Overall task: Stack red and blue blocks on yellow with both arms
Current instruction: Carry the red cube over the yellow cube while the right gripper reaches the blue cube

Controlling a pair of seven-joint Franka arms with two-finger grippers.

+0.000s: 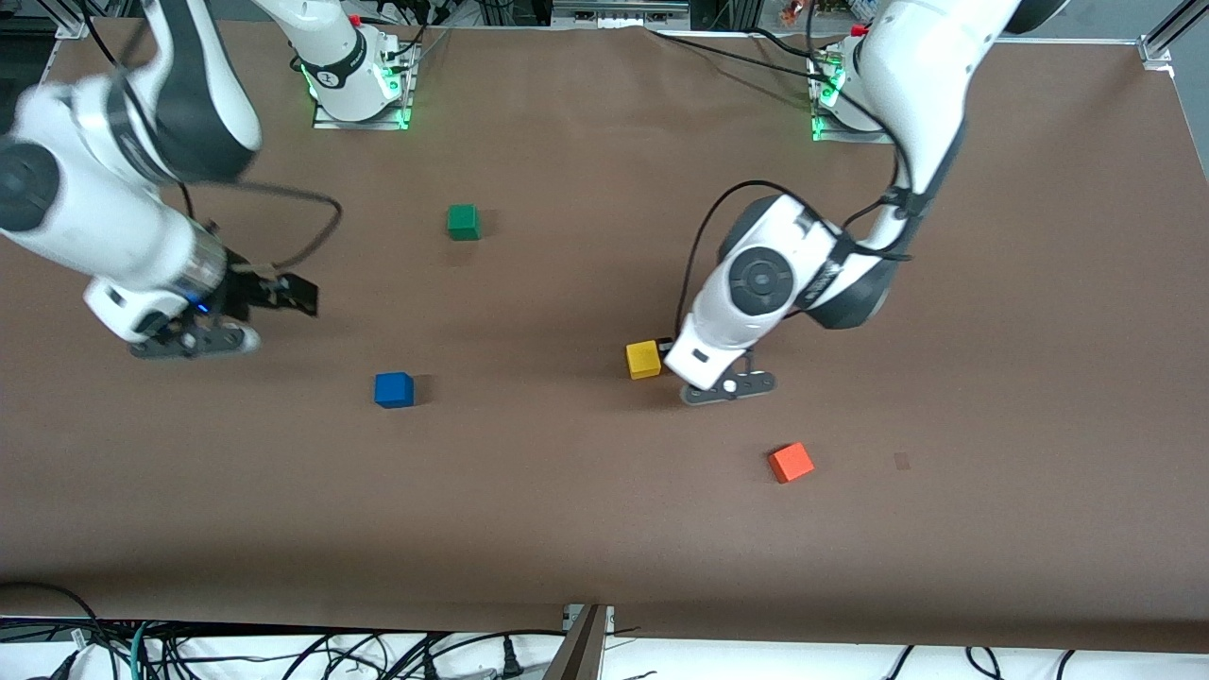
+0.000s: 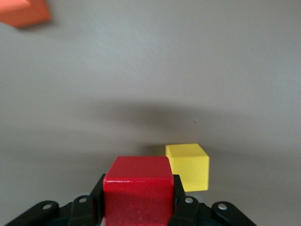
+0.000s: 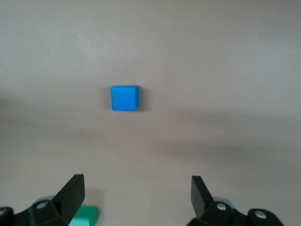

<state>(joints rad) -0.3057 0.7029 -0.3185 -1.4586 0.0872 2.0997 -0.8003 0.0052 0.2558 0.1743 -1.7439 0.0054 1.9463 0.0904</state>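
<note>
Orange cube; left tool pinches matte red cube.

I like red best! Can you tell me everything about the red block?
The red block is a small plain matte cube with slightly rounded edges, deep red all over. The left hand grips it, one black finger pressed to each side, and holds it level, up off the table, close beside the yellow cube.

yellow cube mid-counter, toward left arm's end, just beside left gripper | red cube in that gripper's jaws | blue cube toward right arm's end, well apart | green cube farther from front camera | orange cube nearest it | right gripper over counter's right-arm end
</note>
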